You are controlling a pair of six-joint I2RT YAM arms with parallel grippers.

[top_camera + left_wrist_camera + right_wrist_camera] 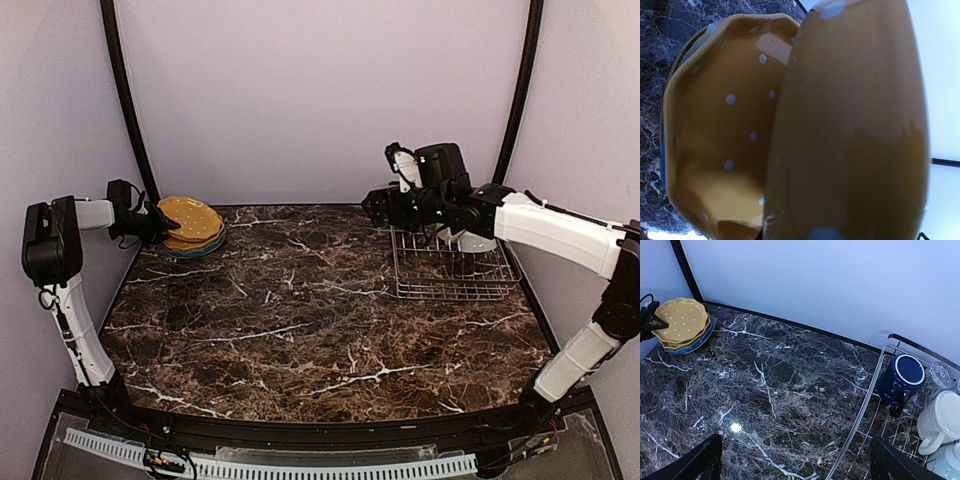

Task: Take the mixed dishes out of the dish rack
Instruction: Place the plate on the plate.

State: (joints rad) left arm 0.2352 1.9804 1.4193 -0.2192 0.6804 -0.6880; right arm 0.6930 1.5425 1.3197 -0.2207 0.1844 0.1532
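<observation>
Obs: left jaws clamp yellow dotted plate, upper left; right jaws agape, dark navy mug up-right of them.

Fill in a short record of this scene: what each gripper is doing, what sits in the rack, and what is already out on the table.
Left gripper: shut on the rim of the top yellow plate, far left corner
Right gripper: open, empty, raised by the dish rack, at its left side
In rack: navy mug, cream mug, glass tumbler, pale bowl
Out of rack: yellow plates stacked on a blue plate
Table: dark marble
</observation>
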